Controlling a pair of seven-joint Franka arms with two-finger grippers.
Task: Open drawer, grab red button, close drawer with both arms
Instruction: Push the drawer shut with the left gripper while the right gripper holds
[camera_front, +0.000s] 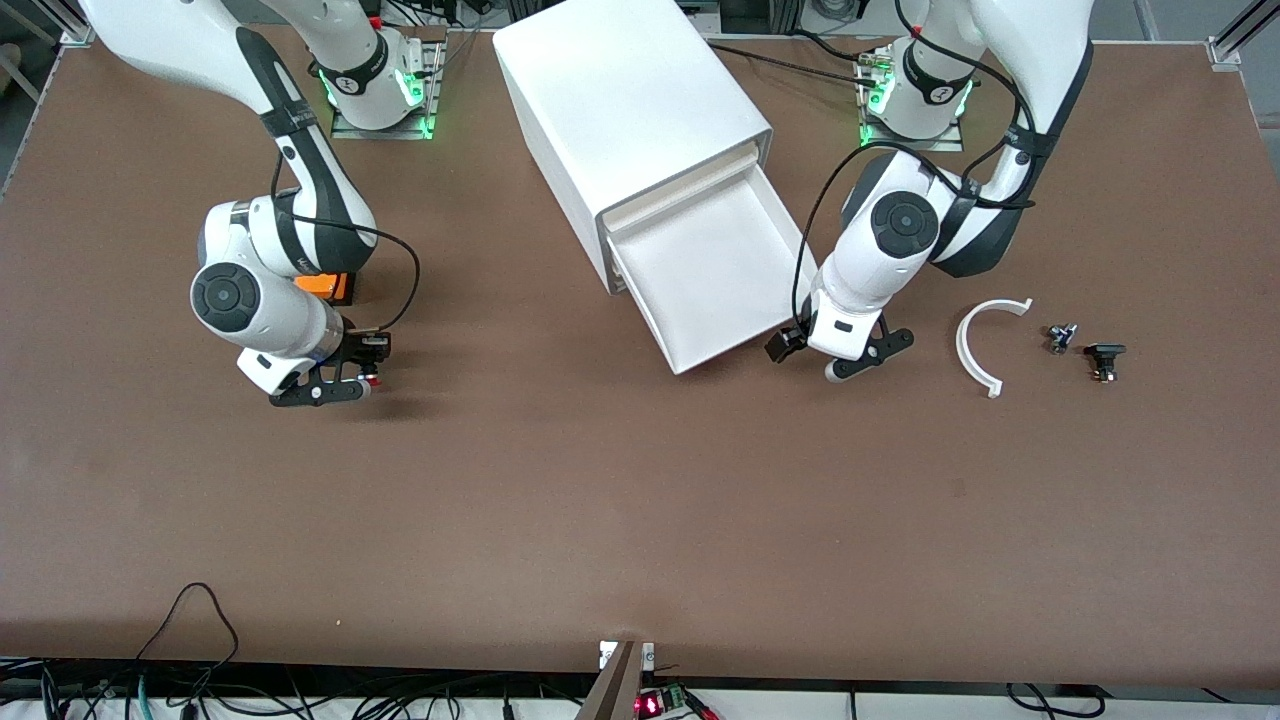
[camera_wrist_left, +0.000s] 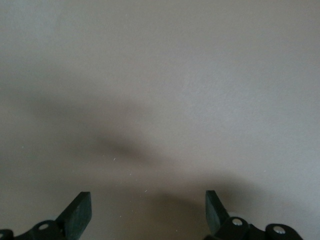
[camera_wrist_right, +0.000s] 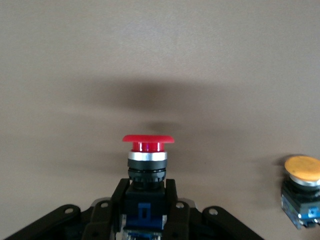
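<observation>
Now I have the button (camera_wrist_right: 145, 165) clamped in my right tool (camera_front: 330, 385), low over the counter (camera_front: 600, 500), roughly nine o'clock from the open drawer (camera_front: 715, 275). My left tool (camera_front: 850, 352), fingers spread and empty, hangs just beside the drawer's front corner, so next I nudge that front inward.

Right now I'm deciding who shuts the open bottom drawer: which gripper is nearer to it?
Left. The left gripper sits open beside the drawer front corner. The right gripper, holding the red button, is well off toward the right arm's end.
</observation>
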